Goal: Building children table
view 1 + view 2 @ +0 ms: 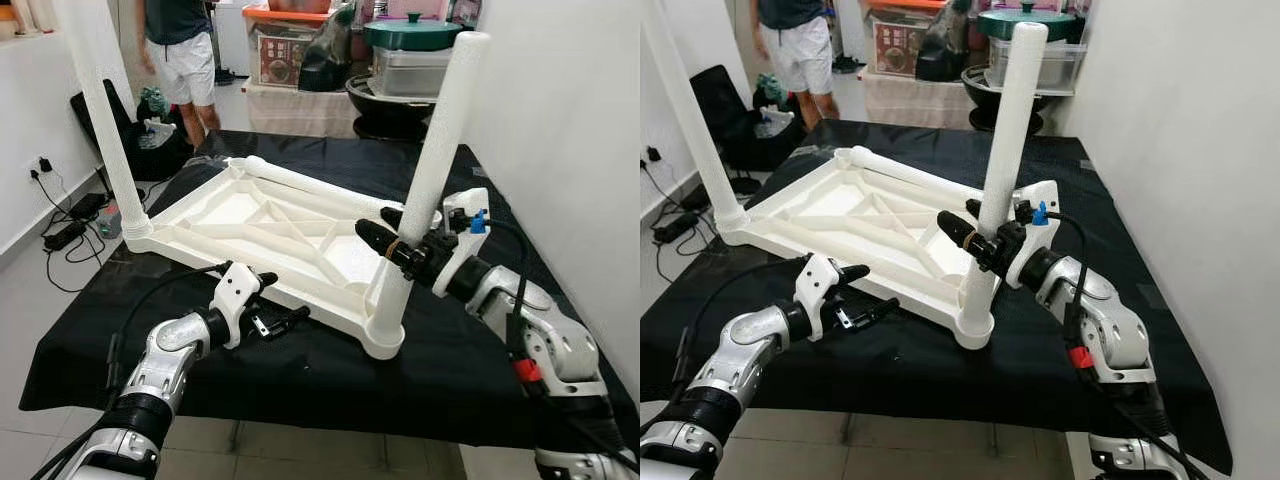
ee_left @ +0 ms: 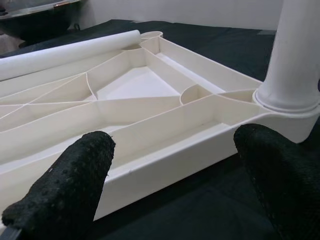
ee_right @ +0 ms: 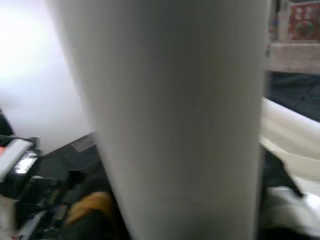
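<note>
- Evidently mid-assembly: white plastic tabletop lay upside down on the black cloth, ribbed underside up, corners moulded as round sockets.
- Stood upright in the near corner socket, the near leg, a pale textured tube, leaning a little at the top.
- Clenched around that near leg low down, just above the socket, the right gripper; in its wrist view, pressed so close that the tube blurred across the frame.
- Hovered apart from the tabletop's near edge, the left gripper, fingers spread wide and holding nothing, aimed at the rim beside the socket.
- Stood upright in the corner on the robot's left, a second leg; lay loose along the far edge, a third leg, not yet fitted.
- Judged the step in hand as seating the near leg fully: best pushed straight down along the tube's own axis, not sideways, with the lean corrected first so the base does not jam in the socket.
- Would likely help to bring the open left gripper down on the rim to stop the light tabletop sliding on the cloth.
- Stood in the background beyond the cloth, a person in pale shorts.
</note>
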### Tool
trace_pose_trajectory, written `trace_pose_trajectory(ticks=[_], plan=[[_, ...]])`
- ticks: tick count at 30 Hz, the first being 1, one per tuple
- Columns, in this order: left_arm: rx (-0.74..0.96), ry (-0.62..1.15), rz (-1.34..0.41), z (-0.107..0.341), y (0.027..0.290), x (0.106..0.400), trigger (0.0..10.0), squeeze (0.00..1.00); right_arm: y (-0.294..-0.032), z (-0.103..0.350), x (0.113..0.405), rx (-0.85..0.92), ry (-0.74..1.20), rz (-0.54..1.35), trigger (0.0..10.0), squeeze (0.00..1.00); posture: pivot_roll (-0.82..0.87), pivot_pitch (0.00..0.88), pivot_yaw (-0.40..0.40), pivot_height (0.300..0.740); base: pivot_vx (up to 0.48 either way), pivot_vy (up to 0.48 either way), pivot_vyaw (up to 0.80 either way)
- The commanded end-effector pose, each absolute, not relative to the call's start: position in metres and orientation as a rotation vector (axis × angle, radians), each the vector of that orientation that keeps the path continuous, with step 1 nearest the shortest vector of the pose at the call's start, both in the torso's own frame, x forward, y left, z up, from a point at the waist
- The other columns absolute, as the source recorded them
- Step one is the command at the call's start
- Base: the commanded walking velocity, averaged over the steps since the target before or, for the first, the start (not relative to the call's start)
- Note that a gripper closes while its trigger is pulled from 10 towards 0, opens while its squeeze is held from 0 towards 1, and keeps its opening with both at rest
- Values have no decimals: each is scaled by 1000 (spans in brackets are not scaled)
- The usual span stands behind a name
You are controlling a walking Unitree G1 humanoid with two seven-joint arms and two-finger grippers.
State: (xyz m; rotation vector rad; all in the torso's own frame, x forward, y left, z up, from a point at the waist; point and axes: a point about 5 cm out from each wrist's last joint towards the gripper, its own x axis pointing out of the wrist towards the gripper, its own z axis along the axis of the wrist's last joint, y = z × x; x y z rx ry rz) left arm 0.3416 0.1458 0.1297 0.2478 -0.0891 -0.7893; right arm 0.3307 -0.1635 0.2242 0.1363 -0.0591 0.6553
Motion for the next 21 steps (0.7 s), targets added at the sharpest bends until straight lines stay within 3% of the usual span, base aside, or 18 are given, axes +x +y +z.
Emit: trace_pose_trajectory(ticks=[1, 2, 4, 6, 13, 14, 17, 18, 21], plan=[[236, -80, -789, 128, 148, 340, 10000, 0, -192, 203, 357, 118, 89, 213, 0, 0, 63, 0, -49, 740, 0, 0, 0], [236, -80, -789, 128, 148, 340, 10000, 0, -192, 203, 357, 118, 89, 213, 0, 0, 63, 0, -49, 740, 0, 0, 0], [235, -80, -789, 128, 147, 340, 10000, 0, -221, 194, 362, 123, 113, -69, 0, 0, 64, 0, -49, 740, 0, 0, 0], [232, -82, -791, 128, 145, 340, 10000, 0, -232, 189, 357, 166, 99, -166, 0, 0, 66, 0, -50, 740, 0, 0, 0], [233, -81, -789, 127, 145, 340, 10000, 0, -230, 180, 348, 178, 129, -241, 0, 0, 57, 0, -43, 740, 0, 0, 0], [231, -82, -791, 127, 145, 340, 10000, 0, -221, 182, 350, 195, 118, -181, 10000, 0, 57, 0, -42, 740, 0, 0, 0], [229, -83, -793, 128, 144, 340, 10000, 0, -211, 185, 354, 210, 95, -142, 10000, 0, 57, 0, -42, 740, 0, 0, 0], [228, -87, -800, 129, 143, 339, 10000, 0, -194, 200, 356, 231, 5, -16, 10000, 0, 52, 0, -38, 740, 0, 0, 0], [228, -92, -803, 130, 142, 338, 10000, 0, -185, 209, 354, 234, -37, 59, 10000, 0, 50, 0, -34, 740, 0, 0, 0]])
